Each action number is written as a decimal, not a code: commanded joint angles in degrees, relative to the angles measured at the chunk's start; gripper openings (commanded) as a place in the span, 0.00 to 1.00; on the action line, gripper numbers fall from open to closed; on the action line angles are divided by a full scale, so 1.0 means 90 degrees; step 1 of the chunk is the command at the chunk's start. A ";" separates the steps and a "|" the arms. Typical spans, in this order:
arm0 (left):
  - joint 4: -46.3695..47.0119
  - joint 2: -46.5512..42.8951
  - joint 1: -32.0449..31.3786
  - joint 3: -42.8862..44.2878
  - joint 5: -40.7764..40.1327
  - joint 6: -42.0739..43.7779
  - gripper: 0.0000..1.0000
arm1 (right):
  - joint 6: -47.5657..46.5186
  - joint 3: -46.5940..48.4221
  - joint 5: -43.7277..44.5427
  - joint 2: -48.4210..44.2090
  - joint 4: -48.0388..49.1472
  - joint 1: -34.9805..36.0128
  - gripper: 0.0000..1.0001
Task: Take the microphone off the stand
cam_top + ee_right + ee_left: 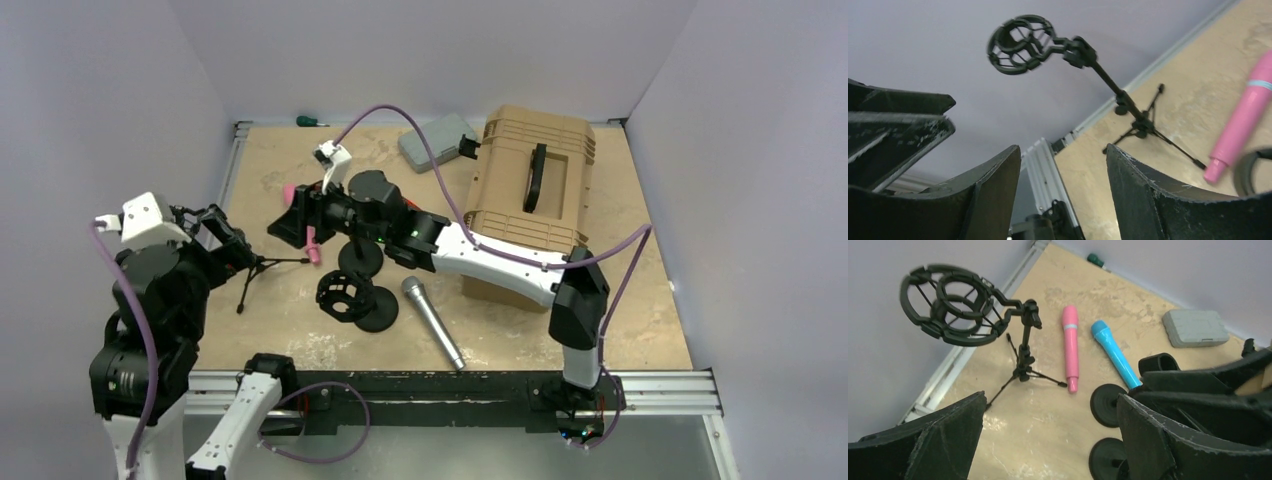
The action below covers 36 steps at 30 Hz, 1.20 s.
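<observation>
Stand's cradle looks empty; I judge the removal not yet done.
My left gripper (1050, 405) gapes wide, holding nothing, aimed at the tripod stand (1024, 347), whose ring cradle (948, 305) carries no microphone. The pink microphone (1070, 347) lies flat on the table (1058, 290) by the tripod's foot, the blue microphone (1113, 354) beside it. My right gripper (1063, 150) is likewise spread and empty. Grasping the cradle is still to come.

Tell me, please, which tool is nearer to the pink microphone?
Right. The right tool is high above the table but nearer to the pink microphone; the left tool sits further left, with the tripod stand between them.
</observation>
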 commanded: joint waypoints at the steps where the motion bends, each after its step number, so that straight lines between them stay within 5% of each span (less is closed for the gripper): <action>1: -0.0564 0.0571 -0.0012 -0.0028 -0.0289 -0.1263 1.00 | -0.0236 -0.0672 0.0767 -0.1122 0.0535 -0.0042 0.62; 9: -0.0450 0.1005 -0.0003 -0.0391 -0.1008 -0.2587 1.00 | -0.0746 -0.1778 0.1774 -0.2259 0.0725 -0.0121 0.63; 20: 0.0415 0.1930 0.0506 -0.0990 -0.1589 -0.3351 0.64 | -0.0939 -0.2234 0.1882 -0.2679 0.0896 -0.0190 0.63; 27: 0.1449 0.2119 0.0512 -0.1733 -0.1190 -0.2596 0.78 | -0.1013 -0.2454 0.1895 -0.2839 0.0968 -0.0229 0.64; 36: 0.2341 0.1994 0.0395 -0.3214 -0.1509 -0.2510 0.66 | -0.1063 -0.2641 0.1714 -0.2910 0.1186 -0.0293 0.63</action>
